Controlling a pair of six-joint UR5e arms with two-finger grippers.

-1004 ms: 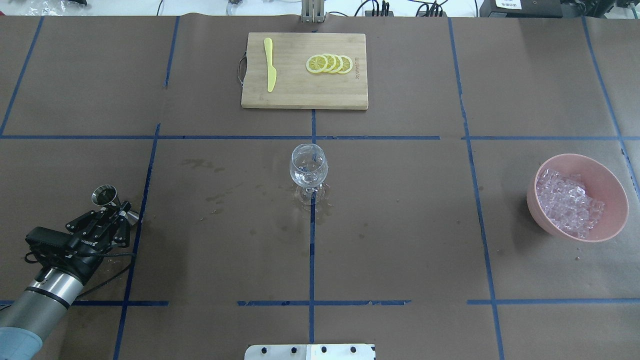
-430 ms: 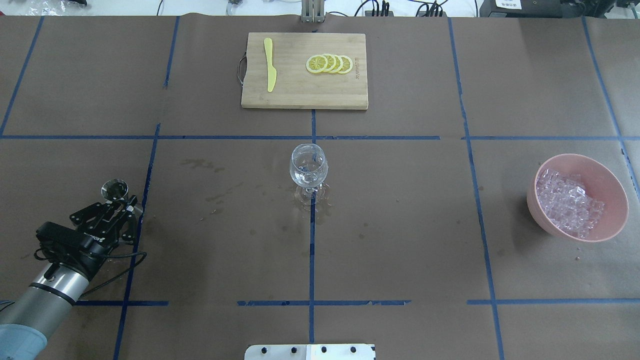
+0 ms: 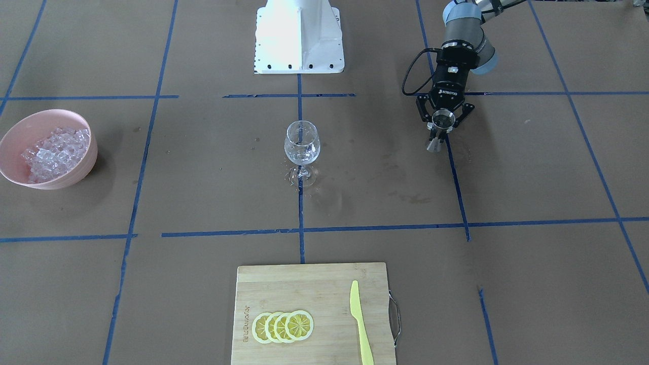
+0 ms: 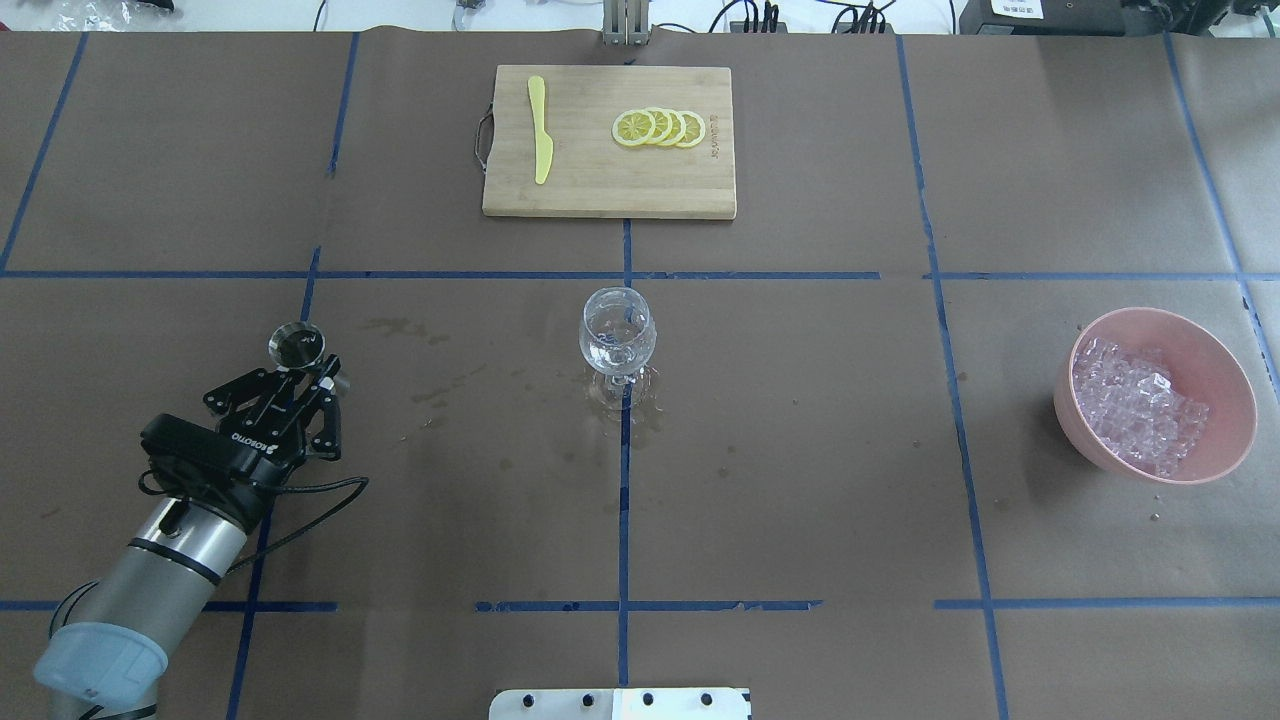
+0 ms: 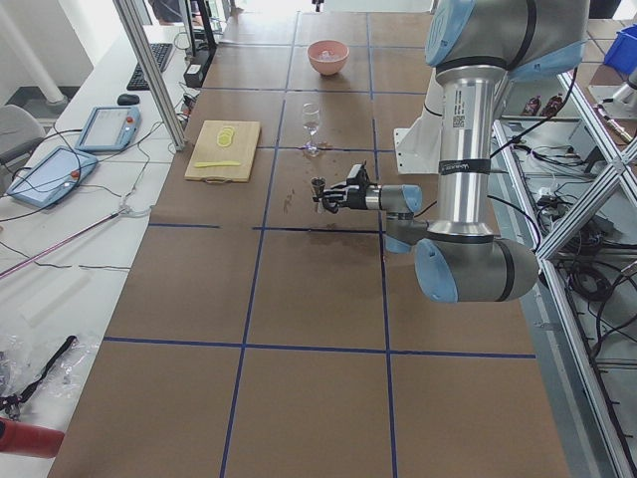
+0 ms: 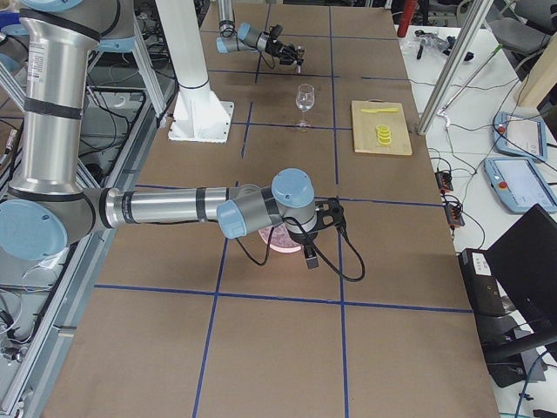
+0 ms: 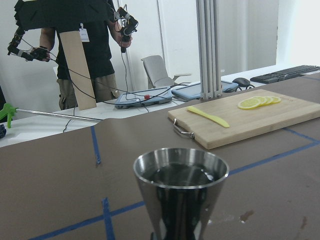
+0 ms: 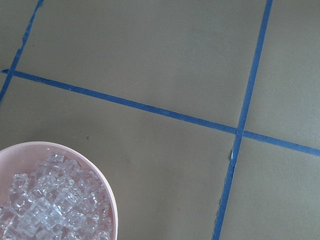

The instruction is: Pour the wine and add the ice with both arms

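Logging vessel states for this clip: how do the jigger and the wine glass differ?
The jigger is opaque steel; the wine glass is clear. The jigger is gripped by the left end effector; the wine glass stands free on its foot. Both are upright, mouths up.

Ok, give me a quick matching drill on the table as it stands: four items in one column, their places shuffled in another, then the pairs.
Items:
1. jigger
2. wine glass
3. ice
4. lemon slices

Places:
A. in the pink bowl
B. on the cutting board
C. held in the left gripper
D. standing free on the centre blue tape line

Pairs: 1-C, 2-D, 3-A, 4-B.
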